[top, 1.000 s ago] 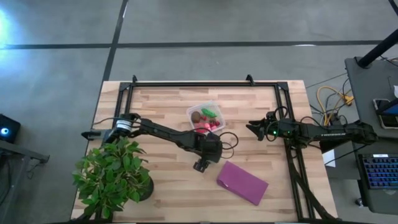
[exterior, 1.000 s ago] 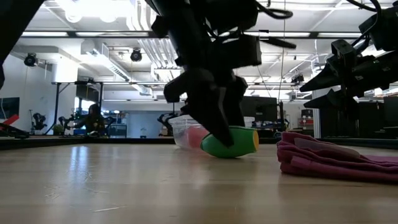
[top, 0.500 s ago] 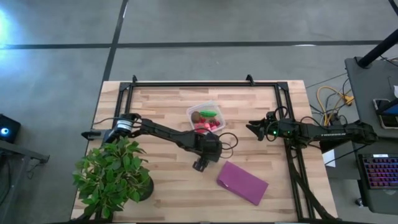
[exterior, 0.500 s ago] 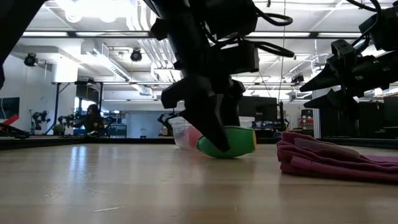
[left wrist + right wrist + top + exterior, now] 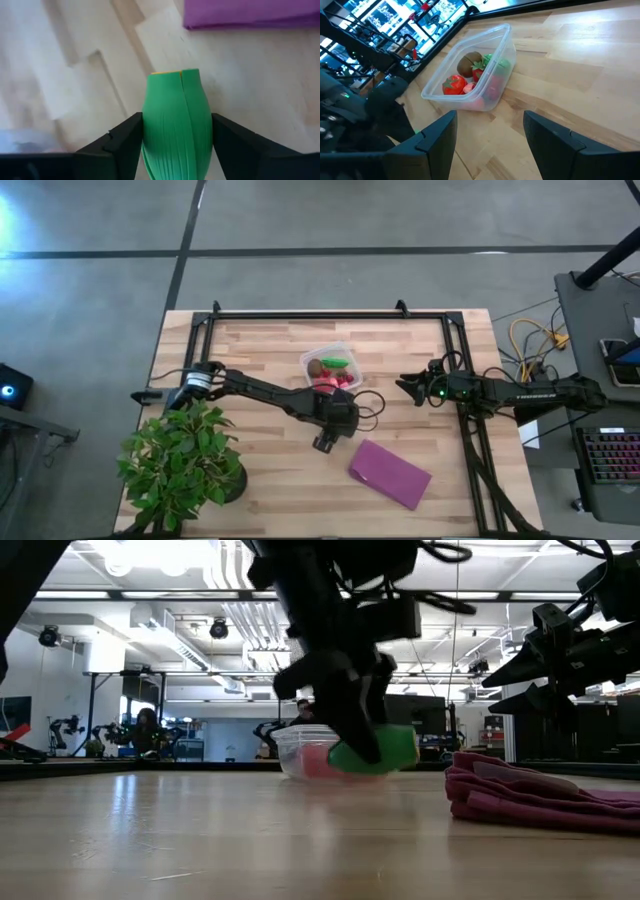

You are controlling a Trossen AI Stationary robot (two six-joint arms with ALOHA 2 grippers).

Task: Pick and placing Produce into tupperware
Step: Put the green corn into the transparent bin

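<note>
My left gripper [image 5: 325, 442] hangs over the table's middle, on the near side of the tupperware, shut on a bright green pod [image 5: 175, 125] with a yellow tip. In the high view the gripper hides the pod. The tupperware [image 5: 331, 367] is a clear box standing on the wood. It holds a brown ball [image 5: 469, 63], a second green pod [image 5: 499, 64] and red pieces [image 5: 454, 85]. My right gripper [image 5: 490, 145] waits open above the table's right part, with its fingers pointing at the box. My left gripper pinches the green pod between its two fingers [image 5: 125, 145], one on each long side [image 5: 150, 130]. The fingers come from above, slanting down. The pod's yellow-tipped end [image 5: 172, 74] sticks out past the fingertips. The pod [image 5: 375, 750] lies about level, lifted clear of the table.
A purple cloth [image 5: 390, 473] lies folded on the near right part of the table, just beyond the held pod [image 5: 250, 12]. A leafy potted plant [image 5: 185, 465] stands at the near left corner. A black frame [image 5: 300, 315] runs along the table's far and right sides.
My left gripper has risen a little, still shut on the green pod. The pod rested on the table a second ago and now hangs clear above it, in front of the tupperware in the low view.
</note>
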